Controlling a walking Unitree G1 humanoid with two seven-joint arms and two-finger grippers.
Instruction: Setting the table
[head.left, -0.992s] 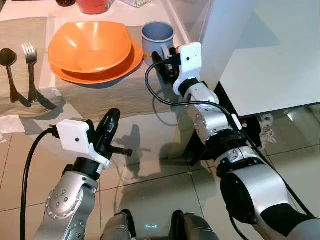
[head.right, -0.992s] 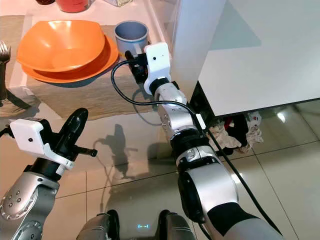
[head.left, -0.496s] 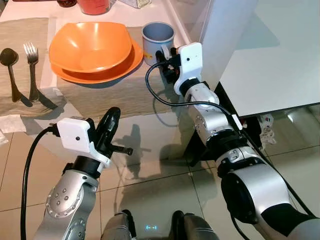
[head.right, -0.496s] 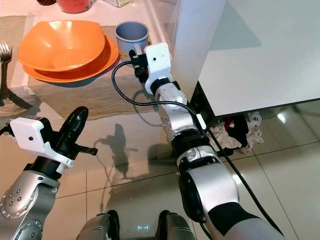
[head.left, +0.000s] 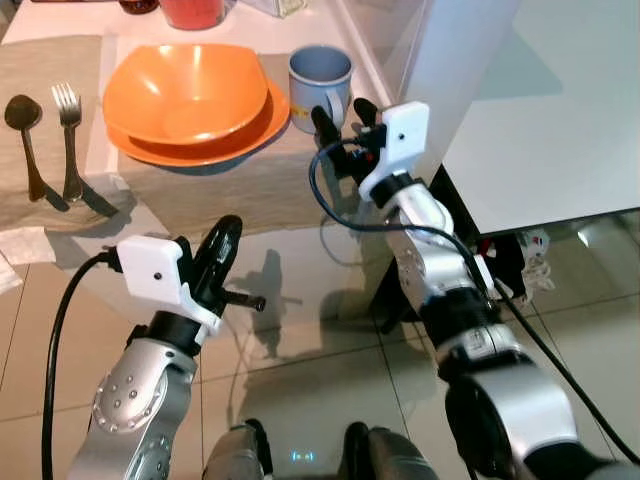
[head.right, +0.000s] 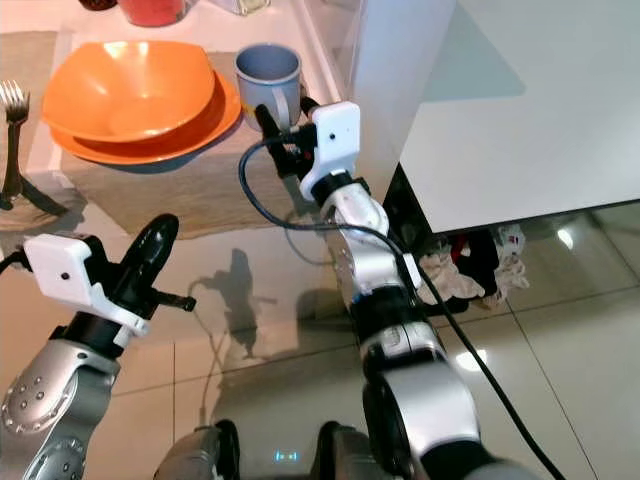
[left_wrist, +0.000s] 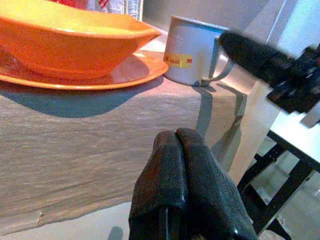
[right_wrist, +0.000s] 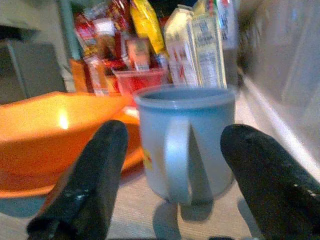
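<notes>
A grey-blue mug (head.left: 321, 84) stands on the beige placemat (head.left: 230, 185), just right of an orange bowl (head.left: 185, 90) stacked on an orange plate (head.left: 262, 125). A spoon (head.left: 26, 140) and a fork (head.left: 71, 140) lie at the mat's left end. My right gripper (head.left: 342, 115) is open and hovers a little in front of the mug; in the right wrist view the mug (right_wrist: 185, 140) with its handle sits between the two fingers (right_wrist: 87, 187), apart from them. Low over the glass table's near edge, my left gripper (head.left: 222, 248) is shut and holds nothing.
A red container (head.left: 190, 10) and food packages (right_wrist: 200, 40) stand at the table's back. A white table top lies close on the right, with a black frame and crumpled cloth (head.left: 515, 260) under it. Tiled floor (head.left: 300, 390) lies below.
My right gripper has pulled back from the mug toward me and to the right; the mug's handle, hidden before, now shows. The left arm has not moved.
</notes>
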